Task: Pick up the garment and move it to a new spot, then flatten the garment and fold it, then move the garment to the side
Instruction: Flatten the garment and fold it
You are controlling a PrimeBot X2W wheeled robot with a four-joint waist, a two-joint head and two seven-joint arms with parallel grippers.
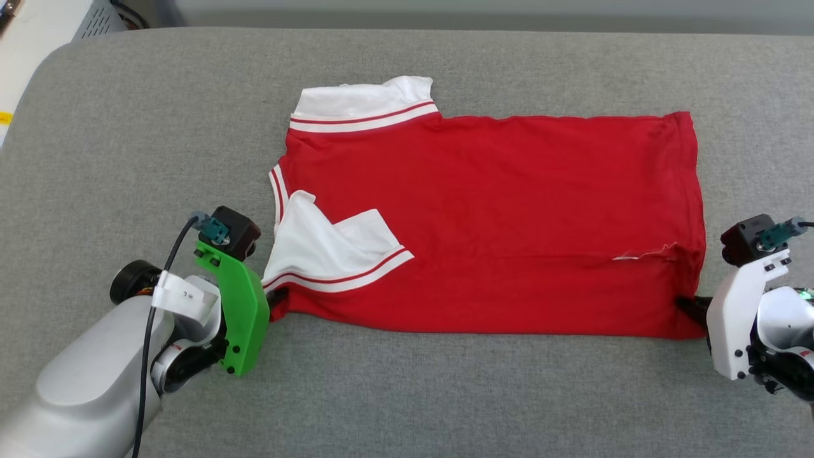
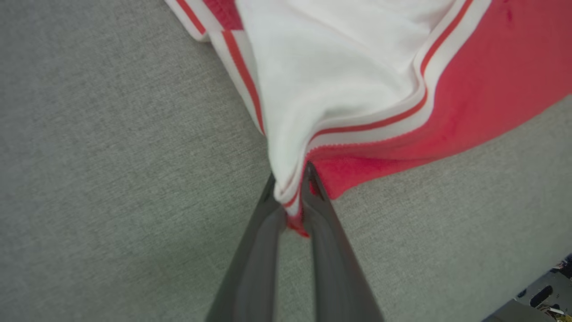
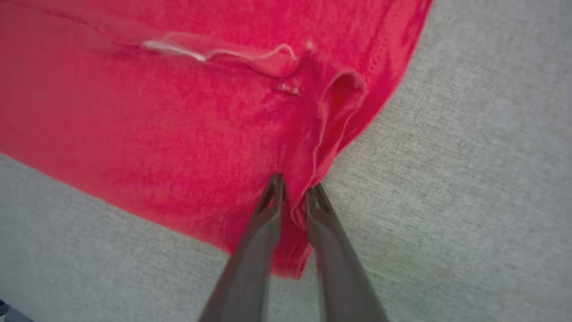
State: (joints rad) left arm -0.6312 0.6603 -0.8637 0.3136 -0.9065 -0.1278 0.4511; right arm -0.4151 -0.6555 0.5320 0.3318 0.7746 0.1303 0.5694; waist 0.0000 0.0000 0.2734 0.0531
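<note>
The grey cloth-covered bench (image 1: 127, 127) is lying under the garment (image 1: 496, 210) and showing beyond every edge of it. Its nap is likely gripping the jersey, so any low drag is risking the under layer lagging and wrinkling. The garment itself is resting flat, collar end toward the robot's left and hem toward its right. A lift that is uneven between the two ends is threatening to skew it and spoil the next fold.

The left jaws are clenched on the garment's near collar-end corner, the dark fingers (image 2: 254, 268) pinching white sleeve trim together with a nub of red. If only the sleeve layer is truly being held, the red body is liable to lag. The right jaws are clamped on the near hem corner, their fingers (image 3: 250, 264) biting a small bunched ridge of hem. Such a thin bite is at risk of slipping out under tension.

As for looks, the red body is spreading wide and mostly smooth. The far sleeve (image 1: 362, 102) is sticking out white past the garment's far edge, while the near sleeve (image 1: 331, 248) is lying folded in over the red, creased into a peak. Red-and-white striped trim (image 1: 343, 270) is edging both sleeves and the neck opening. A thin white thread-like line (image 1: 642, 254) is crossing the red close to the near hem corner.
</note>
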